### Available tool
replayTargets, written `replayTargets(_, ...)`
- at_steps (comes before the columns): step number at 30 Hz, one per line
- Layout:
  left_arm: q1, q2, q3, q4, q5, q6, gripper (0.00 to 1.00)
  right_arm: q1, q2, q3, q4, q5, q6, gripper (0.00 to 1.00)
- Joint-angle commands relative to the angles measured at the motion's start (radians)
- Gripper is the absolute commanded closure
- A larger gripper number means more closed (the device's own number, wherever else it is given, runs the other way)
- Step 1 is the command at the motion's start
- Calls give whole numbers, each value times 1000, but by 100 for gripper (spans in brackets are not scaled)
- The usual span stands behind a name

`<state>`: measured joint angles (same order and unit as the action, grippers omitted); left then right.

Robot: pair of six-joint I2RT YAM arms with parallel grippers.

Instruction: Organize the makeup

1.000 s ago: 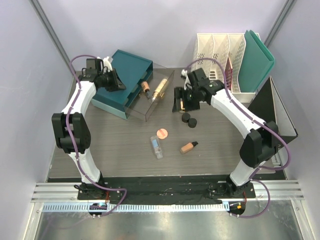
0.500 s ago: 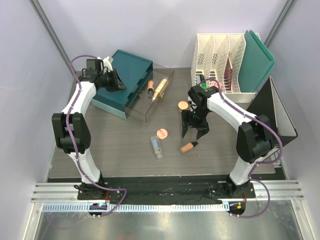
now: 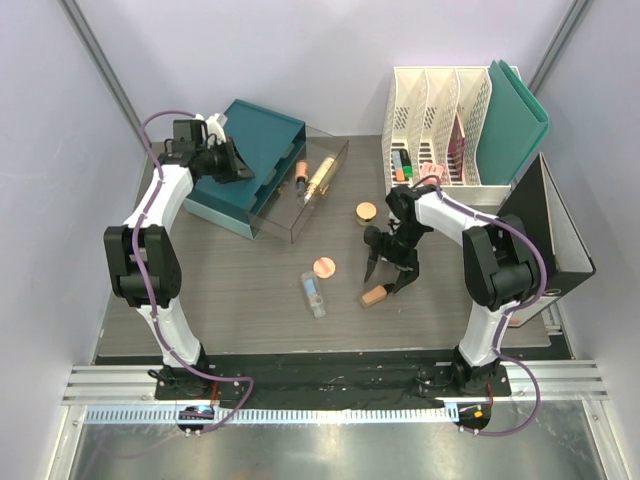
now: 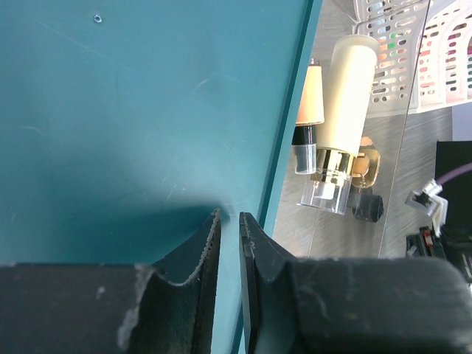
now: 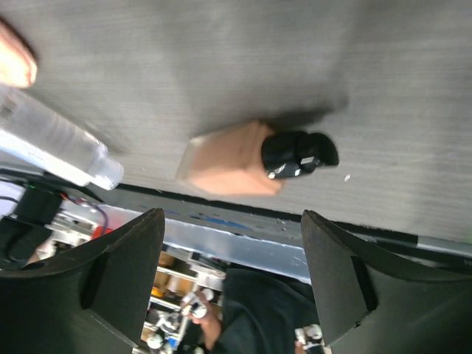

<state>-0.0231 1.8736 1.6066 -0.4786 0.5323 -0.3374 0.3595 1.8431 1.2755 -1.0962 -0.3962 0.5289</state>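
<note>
My right gripper (image 3: 388,275) is open and hangs just over a peach bottle with a black cap (image 3: 375,295), which lies on the table between and beyond the open jaws in the right wrist view (image 5: 228,168). A round pink compact (image 3: 324,267) and a clear tube (image 3: 313,294) lie to its left. A tan jar (image 3: 366,212) stands behind. A cream bottle (image 4: 343,110) and a peach one (image 4: 310,103) lie in the clear box (image 3: 335,160). My left gripper (image 3: 237,167) is closed over the top of the teal box (image 4: 147,110). One black jar shows just beside my right gripper.
White file holders (image 3: 435,100) with markers and a teal folder (image 3: 515,120) stand at the back right. A black panel (image 3: 560,230) stands at the right edge. The table's front edge and metal rail (image 5: 243,228) lie just beyond the peach bottle.
My right gripper moved from beside the clear box toward the front, over the peach bottle. The tan jar now stands free where the gripper was. The left arm has not moved.
</note>
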Motion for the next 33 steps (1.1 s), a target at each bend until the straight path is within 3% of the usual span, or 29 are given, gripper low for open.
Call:
replayTargets(1, 0, 58, -66, -152, -74, 23, 82, -25, 28, -10, 64, -41, 65, 20)
replayTargets(17, 0, 75, -42, -166, -92, 28, 81, -27, 108, -31, 87, -64, 69, 22)
replayTargets(25, 0, 84, -28, -181, -100, 34, 81, -14, 194, 108, 102, 3, 54, 28)
replayTargets(27, -1, 84, -25, -183, -103, 37, 81, -2, 211, 155, 102, 8, 56, 33)
replayTargets(31, -1, 84, -20, -189, -110, 40, 81, 16, 248, 211, 91, 10, 43, 58)
replayTargets(32, 0, 84, -19, -190, -112, 40, 81, 18, 249, 217, 87, 13, 42, 68)
replayTargets(33, 0, 82, -19, -190, -109, 40, 81, 21, 248, 220, 84, 16, 39, 69)
